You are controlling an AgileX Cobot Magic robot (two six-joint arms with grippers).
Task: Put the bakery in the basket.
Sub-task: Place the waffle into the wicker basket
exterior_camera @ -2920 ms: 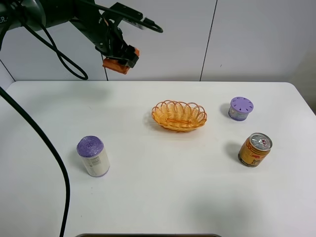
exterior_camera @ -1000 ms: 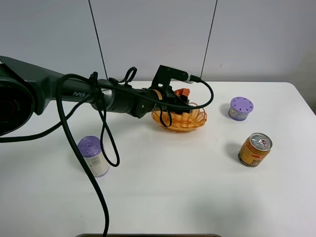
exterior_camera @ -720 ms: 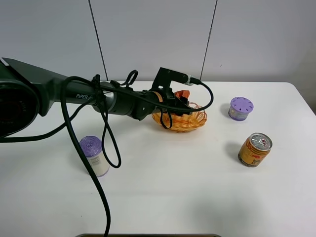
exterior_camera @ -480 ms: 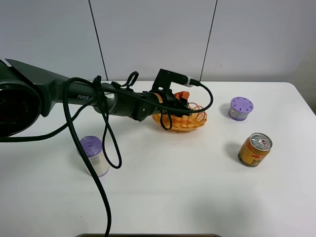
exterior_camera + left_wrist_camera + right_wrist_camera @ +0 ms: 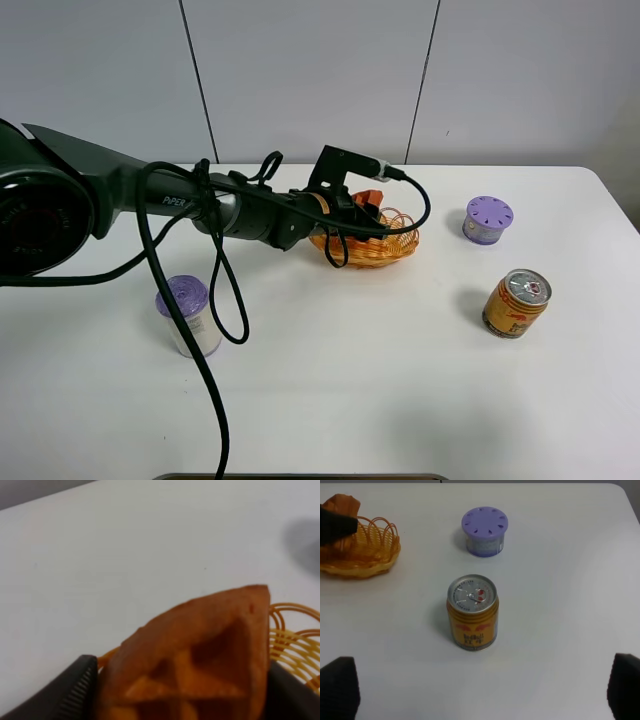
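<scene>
The basket (image 5: 388,246) is an oval of orange-yellow wicker at the table's middle back. My left gripper (image 5: 363,207) reaches across from the left and hangs just over the basket's left part, shut on the bakery (image 5: 372,197), an orange-brown waffle wedge. In the left wrist view the waffle (image 5: 200,655) sits between the two dark fingers (image 5: 75,690), with the basket rim (image 5: 295,642) right below. The right wrist view shows the basket (image 5: 367,555) and the waffle (image 5: 341,502) at a distance. My right gripper (image 5: 481,692) is open and empty, away from both.
A gold drink can (image 5: 516,302) stands at the right, with a small purple-lidded container (image 5: 487,219) behind it. A white cylinder with a purple top (image 5: 187,316) stands at the left front, under the left arm's cables. The can (image 5: 472,612) lies straight ahead of the right gripper.
The left gripper has carried the waffle from high at the back left to the basket, then sunk slightly lower over it. The other objects have not moved.
</scene>
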